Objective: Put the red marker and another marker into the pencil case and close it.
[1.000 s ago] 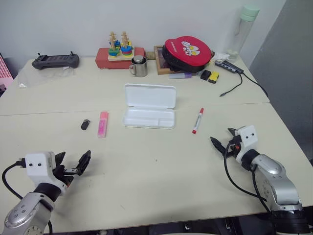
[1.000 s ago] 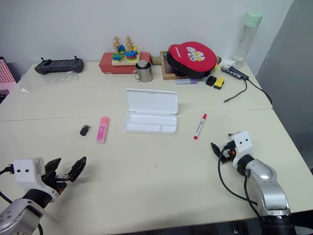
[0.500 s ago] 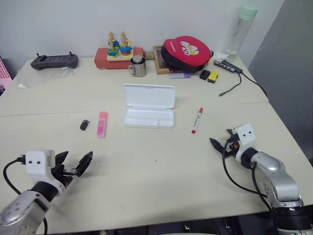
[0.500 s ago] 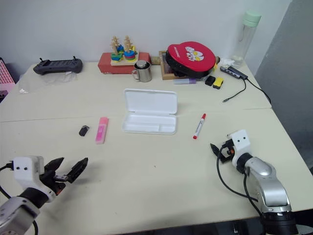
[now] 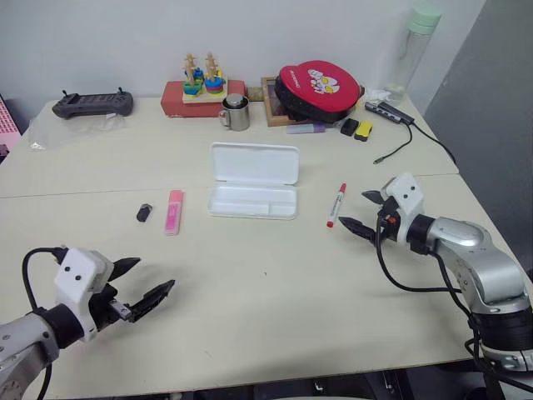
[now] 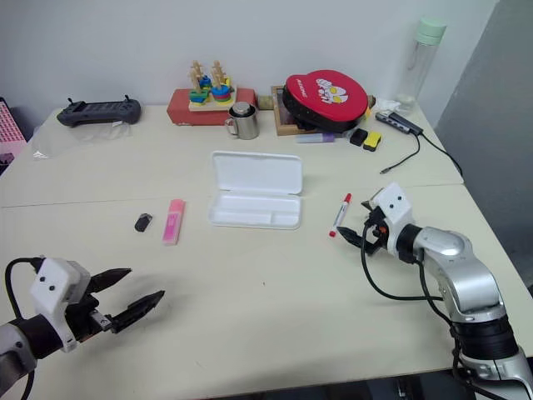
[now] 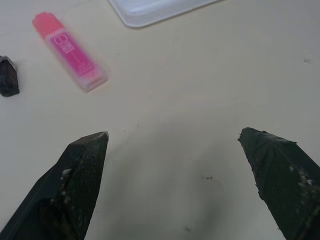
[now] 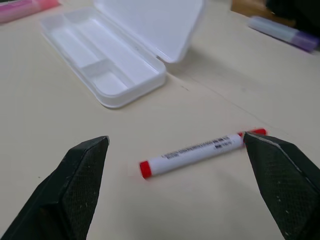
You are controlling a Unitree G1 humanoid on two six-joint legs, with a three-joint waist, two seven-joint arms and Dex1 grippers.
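Nearest the robot, the left gripper (image 5: 140, 282) hangs low over the bare front of the table (image 5: 266, 333), its two black fingers spread wide and empty; since a second ago it has hardly shifted place but has rolled about its wrist, so that the fingers now point toward the middle of the table. The right gripper (image 5: 363, 212) is what has really changed: it has lifted off its spot near the table's right edge and swung inward and forward, and it now sits just beside the red marker (image 5: 336, 205), jaws fully apart with nothing between them. Its wrist view has the marker lying flat on the table between the two finger lines, not yet touched. That reads as the approach to the first pick, with the close and lift still to come. Beyond the marker the pencil case (image 5: 254, 192) lies open, lid thrown back and the divided tray empty, so nothing is packed yet. To its left the pink highlighter (image 5: 174, 211) lies flat on the table, a small black object (image 5: 145, 212) just beside it; both are well apart from the left gripper, which is likely to go for the highlighter next.
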